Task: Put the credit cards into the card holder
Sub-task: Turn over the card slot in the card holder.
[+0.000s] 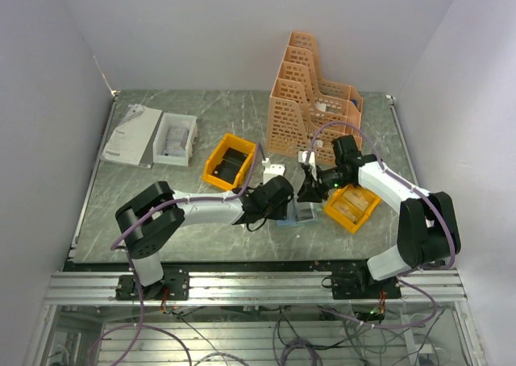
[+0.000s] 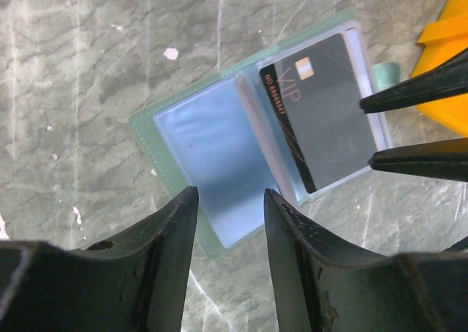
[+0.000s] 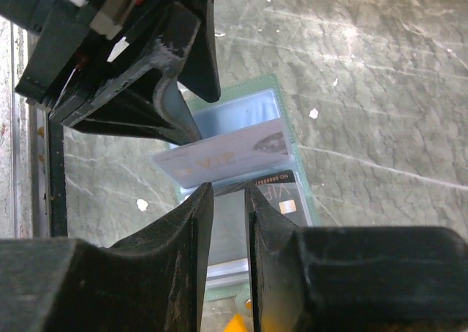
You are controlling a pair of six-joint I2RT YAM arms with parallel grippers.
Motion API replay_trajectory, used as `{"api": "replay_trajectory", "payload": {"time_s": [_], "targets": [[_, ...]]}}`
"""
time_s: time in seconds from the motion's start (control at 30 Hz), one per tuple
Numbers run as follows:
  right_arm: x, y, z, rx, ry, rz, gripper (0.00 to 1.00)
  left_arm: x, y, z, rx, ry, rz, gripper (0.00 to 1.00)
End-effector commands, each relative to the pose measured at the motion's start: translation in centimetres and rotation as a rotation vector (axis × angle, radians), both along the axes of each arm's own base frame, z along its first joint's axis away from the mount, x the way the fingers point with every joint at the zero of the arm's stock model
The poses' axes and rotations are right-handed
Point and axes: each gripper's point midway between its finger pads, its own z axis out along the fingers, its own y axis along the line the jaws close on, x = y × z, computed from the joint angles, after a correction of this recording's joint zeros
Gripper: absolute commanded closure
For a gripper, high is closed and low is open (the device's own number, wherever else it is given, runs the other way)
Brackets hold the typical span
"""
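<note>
I see the bench (image 1: 176,179), grey marble top, carrying everything. Tall orange file rack (image 1: 310,100) stands at back R. Yellow bin (image 1: 352,207) sits just R of the work spot. L hand (image 2: 230,194) hovers over the holder's L page, released, nothing btwn fingers. R hand (image 3: 227,189) is at the holder's R edge, fingers slightly apart, no grip visible. Card holder (image 2: 197,149) lies open flat on the bench btwn both hands, blue sleeves up. Black VIP card (image 2: 329,120) rests on its R page. Pale card (image 3: 219,156) slants near the fold; can't tell if tucked in.
</note>
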Motion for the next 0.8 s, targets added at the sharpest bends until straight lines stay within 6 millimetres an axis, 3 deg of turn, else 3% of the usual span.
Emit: {"api": "replay_trajectory", "payload": {"time_s": [0.0,0.23,0.43,0.77], "targets": [[1.1,-0.3,1.1,0.026,0.036,-0.063,0.75,0.4,-1.3,0.7,0.011,-0.033,-0.036,0.48],[2.8,-1.7,2.1,0.011,0.045,-0.176,0.75,0.6,-3.9,1.1,-0.056,-0.043,-0.075,0.5],[4.8,-3.8,3.4,-0.009,-0.003,-0.308,0.79,0.9,-6.0,1.1,-0.109,-0.05,-0.104,0.62],[5.2,-7.2,4.6,-0.027,-0.069,-0.33,0.88,1.0,-8.0,1.3,-0.146,-0.07,-0.148,0.61]]}}
